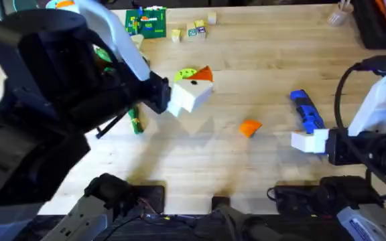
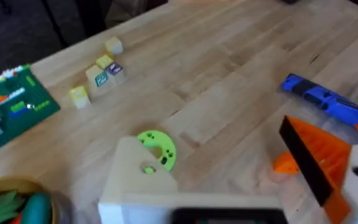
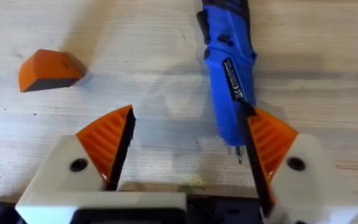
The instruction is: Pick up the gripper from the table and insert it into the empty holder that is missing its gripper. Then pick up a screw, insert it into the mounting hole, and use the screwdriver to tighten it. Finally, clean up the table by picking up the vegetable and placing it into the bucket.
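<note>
The loose orange gripper (image 1: pixel 250 127) (image 3: pixel 45 70) lies on the table between my two arms. My left gripper (image 1: pixel 193 88) (image 2: pixel 216 149) hovers open over the table's middle with nothing in it. One of its fingers (image 2: pixel 319 155) carries an orange pad. The other is a bare cream-white block, the holder (image 2: pixel 138 180). My right gripper (image 1: pixel 308 142) (image 3: pixel 190 121) is open and low, at the near end of the blue screwdriver (image 1: pixel 307 112) (image 3: pixel 229 74), whose bit lies beside one pad. A green vegetable (image 1: pixel 136 122) lies by the left arm. The bucket (image 2: pixel 5 186) holds green items.
A lime-green disc with holes (image 1: pixel 186 73) (image 2: pixel 157 149) lies just beyond the left gripper. Small wooden blocks (image 1: pixel 193 30) (image 2: pixel 101 74) and a green building-brick board (image 1: pixel 146 23) (image 2: pixel 11 106) sit at the back. The left arm's dark bulk covers the table's left side.
</note>
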You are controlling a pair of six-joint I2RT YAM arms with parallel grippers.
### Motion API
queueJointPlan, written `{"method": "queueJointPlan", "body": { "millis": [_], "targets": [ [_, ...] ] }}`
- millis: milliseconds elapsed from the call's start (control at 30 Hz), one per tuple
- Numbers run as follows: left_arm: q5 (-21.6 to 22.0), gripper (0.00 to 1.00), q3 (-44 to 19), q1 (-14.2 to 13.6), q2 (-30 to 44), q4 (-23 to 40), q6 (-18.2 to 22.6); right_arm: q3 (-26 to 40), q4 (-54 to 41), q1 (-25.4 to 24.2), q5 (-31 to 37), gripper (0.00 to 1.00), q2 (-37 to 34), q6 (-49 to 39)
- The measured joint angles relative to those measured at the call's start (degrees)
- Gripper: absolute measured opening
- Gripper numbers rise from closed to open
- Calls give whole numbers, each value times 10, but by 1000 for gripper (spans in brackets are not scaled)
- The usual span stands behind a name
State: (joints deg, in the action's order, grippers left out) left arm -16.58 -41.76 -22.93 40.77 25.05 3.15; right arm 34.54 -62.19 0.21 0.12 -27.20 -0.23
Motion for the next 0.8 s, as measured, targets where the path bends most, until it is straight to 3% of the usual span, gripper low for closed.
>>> {"method": "queueJointPlan", "body": {
  "millis": [167, 367, 533, 800],
  "targets": [
    [-3, 992, 92, -31, -32, -113, 18, 0, 0, 0, 0, 991, 0, 0],
    [-12, 992, 248, -61, -169, -217, 24, 0, 0, 0, 0, 991, 0, 0],
    [-17, 992, 335, -77, -284, -230, 25, 0, 0, 0, 0, 991, 0, 0],
    [-21, 992, 412, -87, -398, -218, 25, 0, 0, 0, 0, 991, 0, 0]
  ]
}}
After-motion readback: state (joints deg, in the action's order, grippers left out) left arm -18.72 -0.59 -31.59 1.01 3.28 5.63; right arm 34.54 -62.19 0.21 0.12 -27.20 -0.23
